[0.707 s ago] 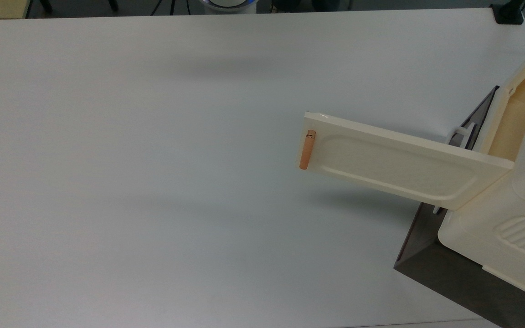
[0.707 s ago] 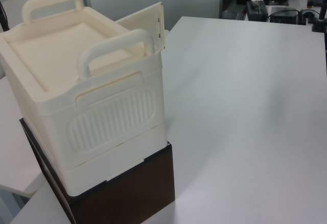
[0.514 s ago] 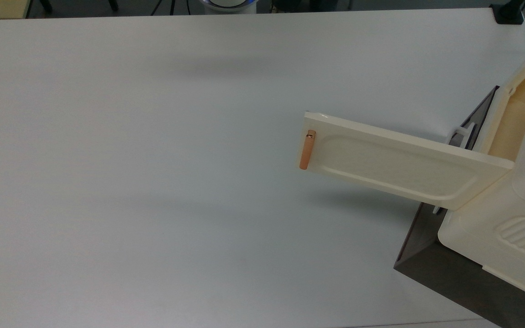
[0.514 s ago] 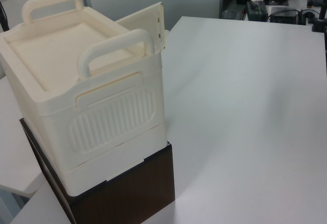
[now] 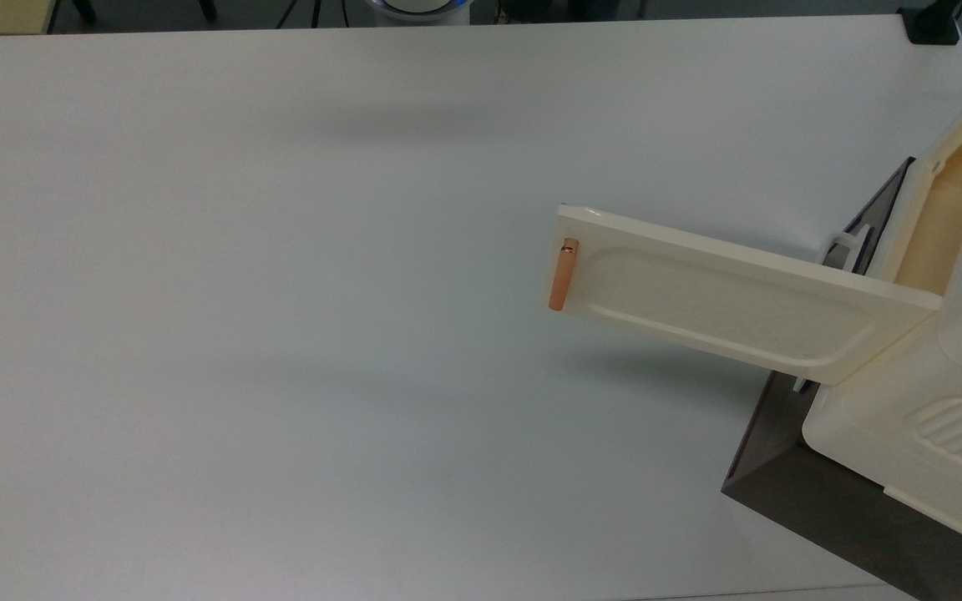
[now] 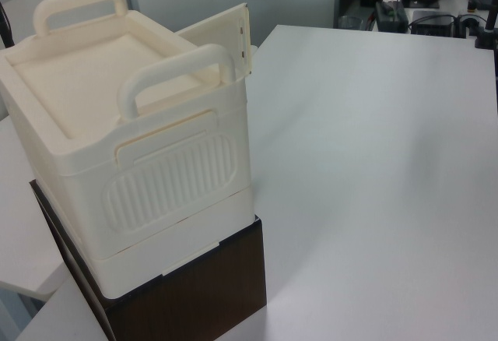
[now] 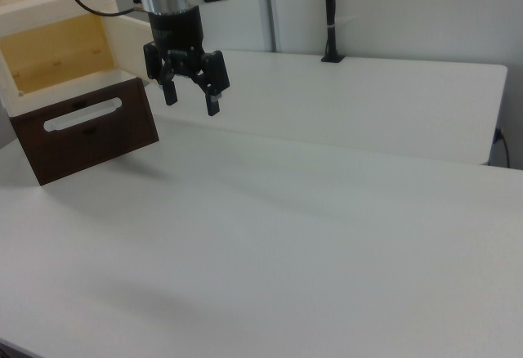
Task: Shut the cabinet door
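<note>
The cabinet door (image 5: 740, 292) is a long cream panel swung wide open from the cream cabinet (image 5: 940, 417), reaching toward the top view's left. Its copper bar handle (image 5: 563, 274) sits at the free end. In the left view the cabinet door (image 6: 226, 33) juts out behind the cabinet (image 6: 148, 162). In the right view my gripper (image 7: 189, 96) hangs open and empty above the table, just in front of a cream panel (image 7: 127, 43) beside the cabinet's open yellow inside (image 7: 53, 51). I cannot tell the gap between gripper and panel.
A dark brown drawer front with a white loop handle (image 7: 82, 114) sits under the cabinet opening; in the top view it is the dark panel (image 5: 882, 213). A dark base (image 5: 832, 501) carries the cabinet. The white table (image 5: 281, 334) spreads wide to the top view's left.
</note>
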Controlling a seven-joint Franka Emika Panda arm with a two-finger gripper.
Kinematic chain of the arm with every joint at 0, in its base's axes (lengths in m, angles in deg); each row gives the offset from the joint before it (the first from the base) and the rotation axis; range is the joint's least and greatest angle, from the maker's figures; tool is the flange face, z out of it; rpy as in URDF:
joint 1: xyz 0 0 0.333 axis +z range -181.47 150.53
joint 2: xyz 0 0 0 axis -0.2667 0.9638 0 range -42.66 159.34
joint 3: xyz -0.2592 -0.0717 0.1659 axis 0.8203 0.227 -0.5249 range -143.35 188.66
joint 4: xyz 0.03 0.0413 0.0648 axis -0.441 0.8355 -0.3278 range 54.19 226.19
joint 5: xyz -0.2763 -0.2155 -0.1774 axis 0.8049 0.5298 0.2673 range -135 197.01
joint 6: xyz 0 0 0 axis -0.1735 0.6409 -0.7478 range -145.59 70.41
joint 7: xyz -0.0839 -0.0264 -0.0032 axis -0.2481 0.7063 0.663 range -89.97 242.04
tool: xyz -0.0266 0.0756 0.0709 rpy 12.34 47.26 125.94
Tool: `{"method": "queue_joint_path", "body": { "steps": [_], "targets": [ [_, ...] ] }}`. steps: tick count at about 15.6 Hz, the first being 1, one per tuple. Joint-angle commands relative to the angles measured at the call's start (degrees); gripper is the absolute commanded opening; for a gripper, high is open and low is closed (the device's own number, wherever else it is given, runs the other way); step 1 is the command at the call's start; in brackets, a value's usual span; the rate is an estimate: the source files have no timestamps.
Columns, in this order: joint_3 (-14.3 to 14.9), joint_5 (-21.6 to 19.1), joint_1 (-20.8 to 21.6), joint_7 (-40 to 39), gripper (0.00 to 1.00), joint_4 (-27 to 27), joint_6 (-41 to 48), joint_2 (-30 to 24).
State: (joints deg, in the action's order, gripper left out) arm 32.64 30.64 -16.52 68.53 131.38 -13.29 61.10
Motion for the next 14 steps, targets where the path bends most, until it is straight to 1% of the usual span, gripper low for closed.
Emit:
{"method": "queue_joint_path", "body": {
  "steps": [1,10,14],
  "targets": [
    [0.3,-0.6,0.1,-1.5,1.00,0.6,1.5,-1.0],
    [0.3,-0.6,0.1,-1.5,1.00,1.0,1.4,-0.6],
    [0.3,-0.6,-0.3,-1.5,0.83,0.9,0.8,-0.3]
  ]
}}
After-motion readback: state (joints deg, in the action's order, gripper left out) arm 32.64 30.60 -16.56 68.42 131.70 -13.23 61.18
